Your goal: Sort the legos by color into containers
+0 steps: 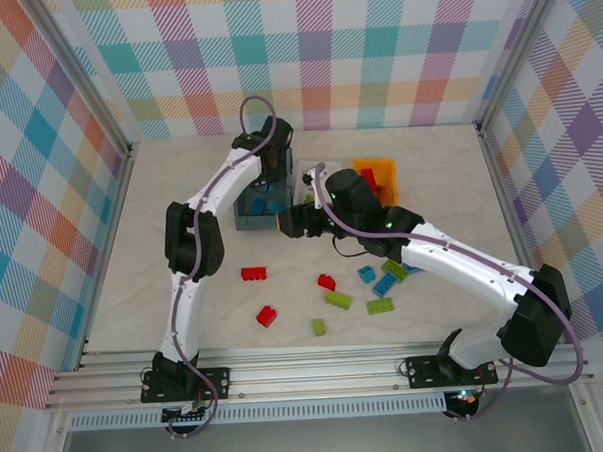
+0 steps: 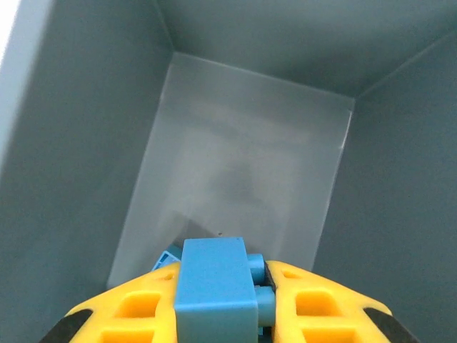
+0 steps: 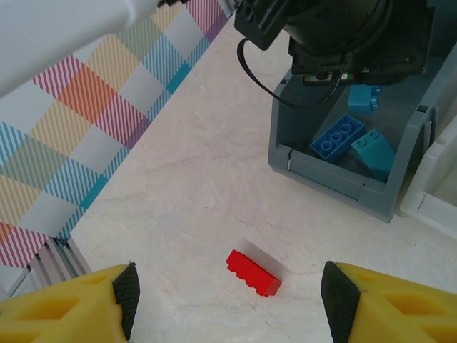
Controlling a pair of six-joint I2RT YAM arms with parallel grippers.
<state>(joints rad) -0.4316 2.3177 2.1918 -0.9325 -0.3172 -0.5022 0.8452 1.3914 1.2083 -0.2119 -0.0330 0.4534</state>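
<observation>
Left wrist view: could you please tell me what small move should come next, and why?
Probably open the left fingers and drop the blue brick: it is pinched inside the grey bin, where other blue bricks already lie.

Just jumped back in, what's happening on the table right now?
The left gripper is down inside the dark grey-blue bin, shut on a blue lego. The right gripper hangs open above a red lego on the table beside that bin. Other legos lie loose, unsorted.

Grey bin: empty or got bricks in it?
Not empty. Two blue bricks lie in the grey bin, and the left gripper holds another blue brick inside it.
</observation>
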